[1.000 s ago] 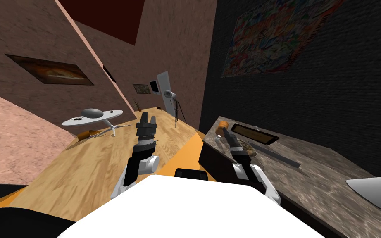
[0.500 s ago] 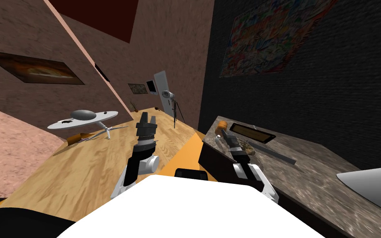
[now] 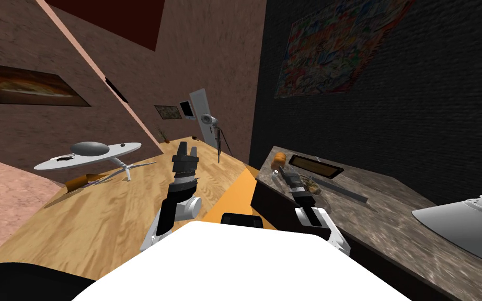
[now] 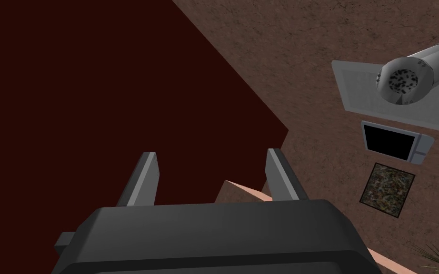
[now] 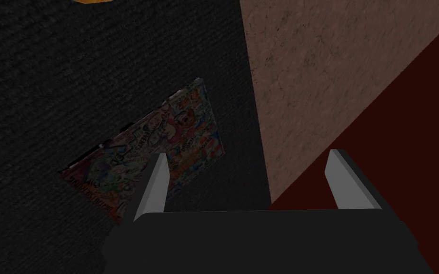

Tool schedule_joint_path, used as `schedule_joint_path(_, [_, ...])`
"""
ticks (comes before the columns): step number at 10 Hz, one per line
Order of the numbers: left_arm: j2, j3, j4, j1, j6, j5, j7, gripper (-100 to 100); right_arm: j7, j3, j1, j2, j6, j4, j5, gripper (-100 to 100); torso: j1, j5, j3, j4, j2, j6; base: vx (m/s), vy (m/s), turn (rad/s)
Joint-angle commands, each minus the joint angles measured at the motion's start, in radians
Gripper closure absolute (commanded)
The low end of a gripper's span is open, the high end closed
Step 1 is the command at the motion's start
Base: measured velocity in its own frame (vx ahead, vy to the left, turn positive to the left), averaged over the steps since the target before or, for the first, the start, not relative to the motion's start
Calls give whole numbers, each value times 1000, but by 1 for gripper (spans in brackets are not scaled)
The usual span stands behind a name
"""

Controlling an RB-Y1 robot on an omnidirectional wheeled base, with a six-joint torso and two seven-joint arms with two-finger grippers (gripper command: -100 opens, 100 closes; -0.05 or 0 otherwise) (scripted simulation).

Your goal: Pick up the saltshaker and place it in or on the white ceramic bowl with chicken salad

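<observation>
My right gripper (image 5: 247,155) and left gripper (image 4: 210,153) both stand wide and empty, so I'd tip the right one down over the worktop (image 3: 391,219) before closing on the small saltshaker (image 3: 275,173).

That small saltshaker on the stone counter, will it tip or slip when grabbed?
Likely tips easily: the saltshaker looks small and slim, near the counter's end. Its pale, glassy look suggests a hard, slick surface, so it may slip.
</observation>
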Motion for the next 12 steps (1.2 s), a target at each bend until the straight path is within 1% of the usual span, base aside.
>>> schedule_joint_path(1, [0, 0, 0, 0, 0, 0, 0, 0, 50, -11, -15, 8, -7, 40, 35, -100, 0, 0, 0, 0, 0, 0, 16, 30, -108])
schedule_joint_path(2, [0, 0, 0, 0, 0, 0, 0, 0, 79, -20, -22, 15, -11, 65, 59, -100, 0, 0, 0, 0, 0, 0, 21, 38, -103])
schedule_joint_path(3, [0, 0, 0, 0, 0, 0, 0, 0, 87, -20, -22, 15, -11, 65, 59, -100, 1, 0, 0, 0, 0, 0, 18, 37, -41])
schedule_joint_path(5, [0, 0, 0, 0, 0, 0, 0, 0, 150, -36, -39, 29, -21, 118, 107, -100, 0, 0, 0, 0, 0, 0, 21, 36, -99])
schedule_joint_path(6, [0, 0, 0, 0, 0, 0, 0, 0, 156, -36, -39, 29, -21, 118, 107, -100, 1, 0, 0, 0, -1, 0, 15, 32, -37])
schedule_joint_path(9, [0, 0, 0, 0, 0, 0, 0, 0, 251, -62, -63, 58, -35, 198, 180, -100, 0, 0, 0, 0, -1, 0, 27, 35, -114])
schedule_joint_path(10, [0, 0, 0, 0, 0, 0, 0, 0, 260, -62, -63, 58, -35, 198, 180, -100, 1, 0, -1, 0, -1, 0, 25, 33, -21])
schedule_joint_path(12, [0, 0, 0, 0, 0, 0, 0, 0, 323, -79, -80, 85, -44, 248, 227, -100, 0, 0, 0, 0, -1, 0, 25, 31, -77])
